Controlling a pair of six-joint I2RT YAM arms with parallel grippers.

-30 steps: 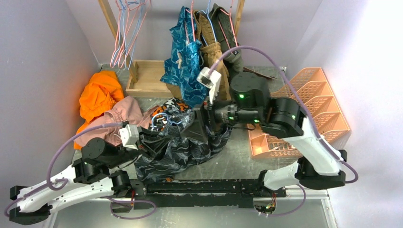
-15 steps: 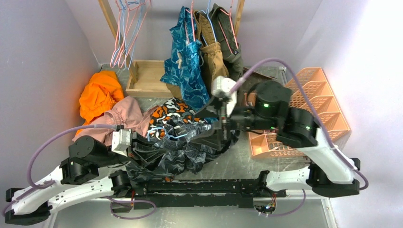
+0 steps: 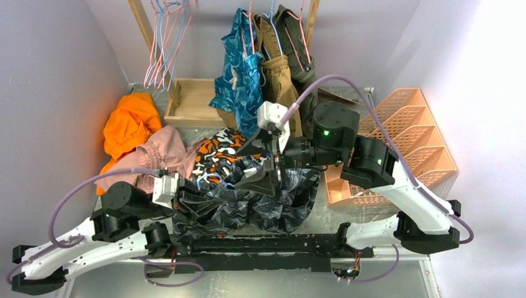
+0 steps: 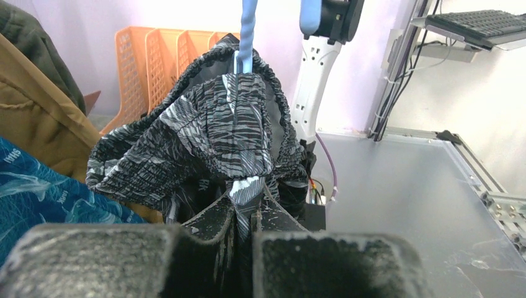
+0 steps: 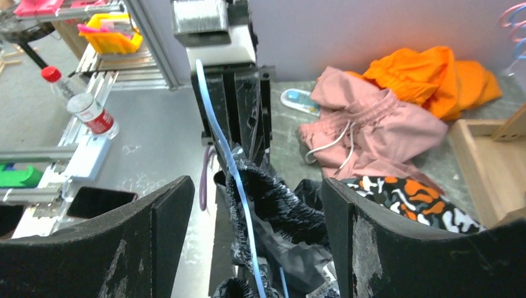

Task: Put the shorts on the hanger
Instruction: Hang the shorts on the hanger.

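The dark shorts [image 3: 248, 208] with grey-white streaks lie bunched between the arms near the table's front. My left gripper [image 3: 180, 200] is shut on a fold of their waistband, seen pinched in the left wrist view [image 4: 248, 208]. The light-blue wire hanger [image 4: 247, 31] rises out of the gathered waist of the shorts [image 4: 211, 130]. My right gripper [image 3: 249, 163] is open wide. In the right wrist view its jaws [image 5: 255, 182] straddle the hanger wire [image 5: 231, 162] and the shorts' waistband [image 5: 273, 198] without touching them.
Black-orange-white shorts [image 3: 217, 151], pink shorts [image 3: 158, 152] and an orange garment [image 3: 127, 124] lie at the left. Teal shorts [image 3: 239, 74] and other clothes hang at the back. A wooden tray [image 3: 192, 102] and an orange rack [image 3: 409, 133] flank them. Pink hangers [image 3: 164, 37] hang back left.
My right gripper swung right, then came back left over the shorts, jaws still open. The left arm shifted slightly, still holding the waistband. The shorts spread lower and further right.
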